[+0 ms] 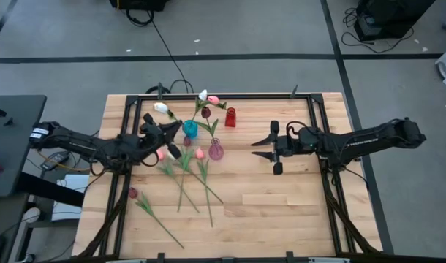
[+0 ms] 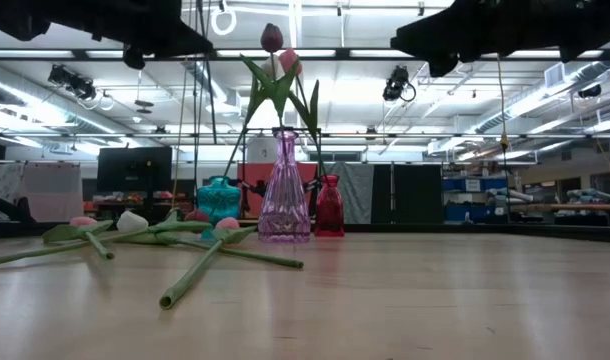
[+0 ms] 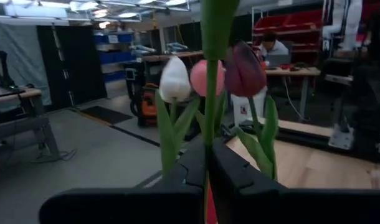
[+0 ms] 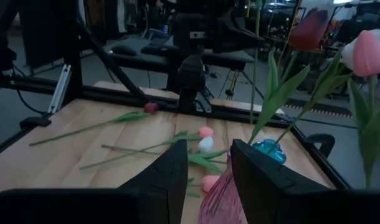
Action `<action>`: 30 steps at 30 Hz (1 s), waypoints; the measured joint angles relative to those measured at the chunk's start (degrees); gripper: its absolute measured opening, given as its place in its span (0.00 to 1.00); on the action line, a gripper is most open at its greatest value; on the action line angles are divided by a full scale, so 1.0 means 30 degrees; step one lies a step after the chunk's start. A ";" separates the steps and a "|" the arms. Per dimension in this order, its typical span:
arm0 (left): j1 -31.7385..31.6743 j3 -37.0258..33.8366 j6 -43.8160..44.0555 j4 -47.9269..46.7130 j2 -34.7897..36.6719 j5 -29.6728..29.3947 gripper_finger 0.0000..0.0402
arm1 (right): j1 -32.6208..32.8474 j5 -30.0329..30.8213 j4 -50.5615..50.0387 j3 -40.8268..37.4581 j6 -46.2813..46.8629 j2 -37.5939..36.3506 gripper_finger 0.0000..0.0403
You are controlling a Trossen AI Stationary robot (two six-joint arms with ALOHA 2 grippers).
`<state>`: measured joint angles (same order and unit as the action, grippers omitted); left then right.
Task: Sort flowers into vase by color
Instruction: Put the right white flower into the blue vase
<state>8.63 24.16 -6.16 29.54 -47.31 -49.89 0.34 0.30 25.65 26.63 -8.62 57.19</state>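
Beyond table, seated person, left-wrist view only

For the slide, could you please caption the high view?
Left gripper holds a tulip stem near the teal vase; right gripper waits open well off to the right.

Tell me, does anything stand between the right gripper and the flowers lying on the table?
Yes. The purple vase stands directly between the open right gripper and the lying flowers, so a straight reach would meet it first.

Lab/workshop: strip lights, blue shelving, workbenches, floor cables.
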 joint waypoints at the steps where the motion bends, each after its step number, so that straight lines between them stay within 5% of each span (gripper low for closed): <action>1: -0.0197 0.0000 -0.0191 0.0255 0.0002 -0.0007 0.03 | 0.0000 0.0004 -0.0128 0.0000 -0.0022 -0.0117 0.33; 13: -0.4272 0.0007 0.0703 0.0949 -0.1857 0.2426 0.03 | 0.0000 0.0029 0.0006 -0.0004 -0.0170 -0.0349 0.33; 30: -0.5517 0.0007 0.3268 0.1116 -0.5403 0.2787 0.03 | 0.0000 -0.0109 -0.0392 0.0000 0.0312 -0.0349 0.33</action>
<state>-7.92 24.18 3.64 32.88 -63.52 -41.53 0.34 -0.03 24.48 26.63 -7.68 56.14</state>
